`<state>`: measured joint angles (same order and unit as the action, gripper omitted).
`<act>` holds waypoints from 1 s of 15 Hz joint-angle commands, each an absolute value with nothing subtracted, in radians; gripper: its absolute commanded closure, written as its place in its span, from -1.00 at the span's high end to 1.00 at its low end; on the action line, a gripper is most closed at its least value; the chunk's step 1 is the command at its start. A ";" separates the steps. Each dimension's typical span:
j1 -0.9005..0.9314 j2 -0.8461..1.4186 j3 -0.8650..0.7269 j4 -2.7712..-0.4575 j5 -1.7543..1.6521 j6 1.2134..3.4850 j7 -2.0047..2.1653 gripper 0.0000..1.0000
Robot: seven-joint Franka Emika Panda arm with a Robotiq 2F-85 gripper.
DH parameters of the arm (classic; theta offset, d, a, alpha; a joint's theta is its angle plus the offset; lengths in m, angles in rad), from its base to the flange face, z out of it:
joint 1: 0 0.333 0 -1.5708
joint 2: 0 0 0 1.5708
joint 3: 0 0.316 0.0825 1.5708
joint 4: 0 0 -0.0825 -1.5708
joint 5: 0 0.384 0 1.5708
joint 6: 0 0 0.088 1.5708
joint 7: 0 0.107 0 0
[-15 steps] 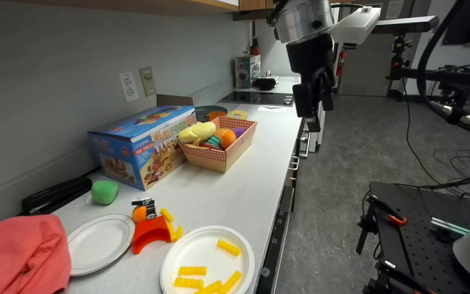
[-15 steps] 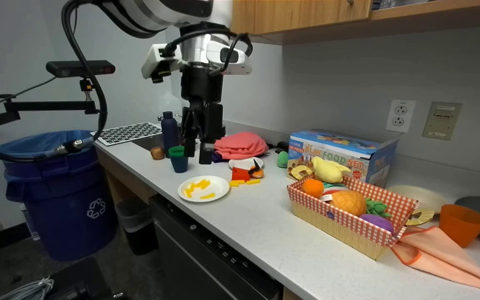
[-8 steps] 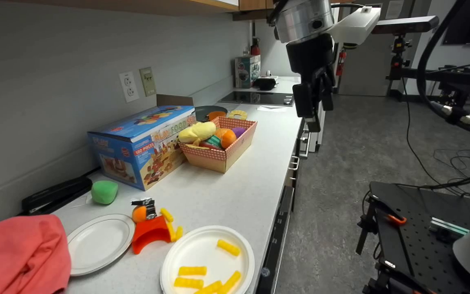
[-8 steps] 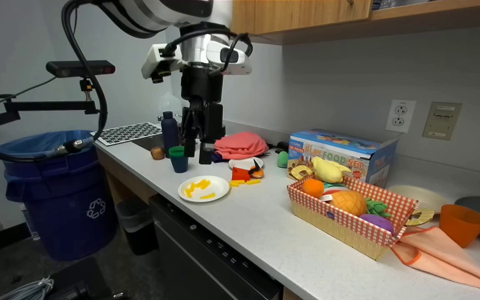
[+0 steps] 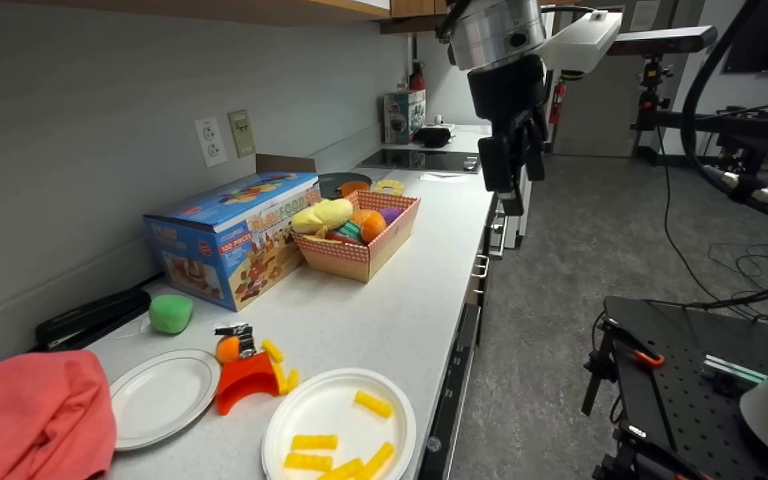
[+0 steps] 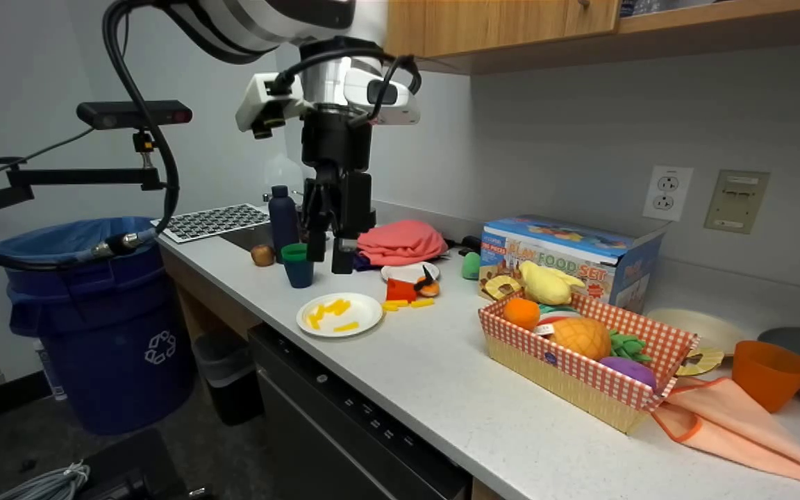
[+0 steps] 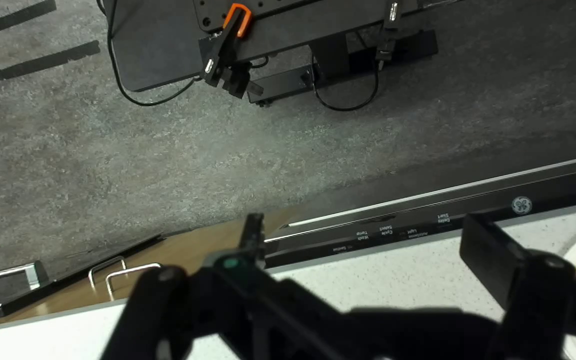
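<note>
I can read "PLAY FOOD SET" on the blue box (image 5: 241, 243) against the wall; the piece count in small print is too fine for me to be sure of. In the wrist view the dishwasher panel (image 7: 393, 232) shows its lettering upside down, including "Start", "Delay", "Cycle", "Select", "Wash" and "Temp", with a round logo (image 7: 522, 205) toward the right. At left in an exterior view, a white recycling mark (image 6: 160, 347) sits on the blue bin (image 6: 105, 375).

My fingers (image 6: 355, 208) are spread apart, well above the counter (image 6: 435, 375); through the gap between them I see the panel and the counter's front edge. The white plate (image 5: 321, 410) lies below and off to one side of the fingers, poking in at the wrist view's right border, partly hidden by the finger there. It carries yellow sticks (image 5: 314, 442); more lie beside a red carton (image 5: 247, 380). A green and blue cup (image 6: 299, 269) stands just beyond the plate in an exterior view, and a checked basket (image 6: 549, 371) of toy fruit (image 6: 580, 337) stands near right, in front of the box.
</note>
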<state>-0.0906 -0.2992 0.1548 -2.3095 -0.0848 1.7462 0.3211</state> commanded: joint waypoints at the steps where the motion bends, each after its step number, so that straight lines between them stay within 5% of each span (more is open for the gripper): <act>1: -0.058 -0.297 0.125 -2.308 -0.092 1.744 0.328 1.00; 15: -0.147 -0.708 -0.027 -2.459 -0.092 1.824 0.317 1.00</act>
<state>-0.1142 -0.6029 -0.0004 -2.3956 -0.0848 1.7647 0.3196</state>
